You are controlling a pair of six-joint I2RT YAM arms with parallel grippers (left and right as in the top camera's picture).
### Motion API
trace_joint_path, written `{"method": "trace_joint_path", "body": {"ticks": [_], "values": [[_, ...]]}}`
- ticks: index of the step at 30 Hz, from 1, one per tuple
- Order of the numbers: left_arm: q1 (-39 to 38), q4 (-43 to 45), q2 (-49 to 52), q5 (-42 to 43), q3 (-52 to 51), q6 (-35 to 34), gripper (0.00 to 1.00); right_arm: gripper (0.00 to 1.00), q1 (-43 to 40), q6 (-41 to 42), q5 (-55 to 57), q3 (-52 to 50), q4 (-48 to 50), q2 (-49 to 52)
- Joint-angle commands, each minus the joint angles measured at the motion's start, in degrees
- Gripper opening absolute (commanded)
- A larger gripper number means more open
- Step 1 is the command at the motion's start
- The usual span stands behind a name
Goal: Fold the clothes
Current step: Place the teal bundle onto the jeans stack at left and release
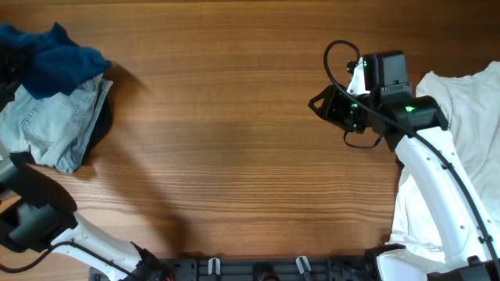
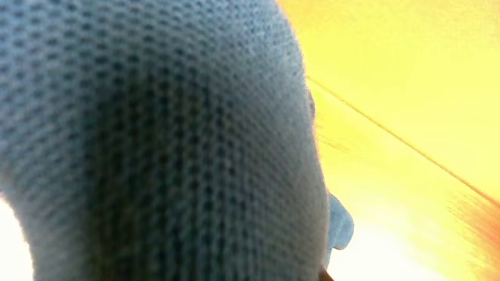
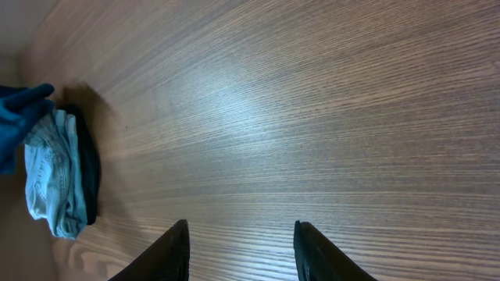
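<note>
From above, a blue knit top lies crumpled on jeans and a dark garment at the left edge of the table, a white cloth sits at the right edge, and no basket or bin shows; the top does not look folded yet, so the top should be lifted by one edge and spread flat mid-table. The left wrist view is filled by that knit, so I cannot tell whether the left claw grips it. The right wrist view shows the right claw part open and empty over bare wood, free to take the opposite corner.
</note>
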Motion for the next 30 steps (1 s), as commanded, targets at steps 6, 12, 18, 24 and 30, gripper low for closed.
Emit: {"method": "trace_joint_path", "body": {"ticks": [6,12,18,24,30], "values": [[3.8,-6.7,-6.6,-10.0,0.8,1.6,0.04,0.43,0.1,-2.3,-0.1,0.4,-0.3,0.3],[2.5,12.3,-7.1,12.5,0.7,-5.0,0.04,0.44,0.1,-2.5,-0.1,0.4,-0.3,0.3],[-2.3,10.2,-3.7,1.1,0.7,0.5,0.04,0.44,0.1,-2.5,-0.1,0.4,-0.6,0.3],[1.2,-5.1,-1.2,-11.9,0.7,10.1,0.06,0.44,0.1,-2.5,-0.1,0.4,-0.7,0.3],[5.0,-16.3,-0.7,-22.6,0.7,4.7,0.12,0.44,0.1,-2.7,-0.1,0.4,-0.6,0.3]]}}
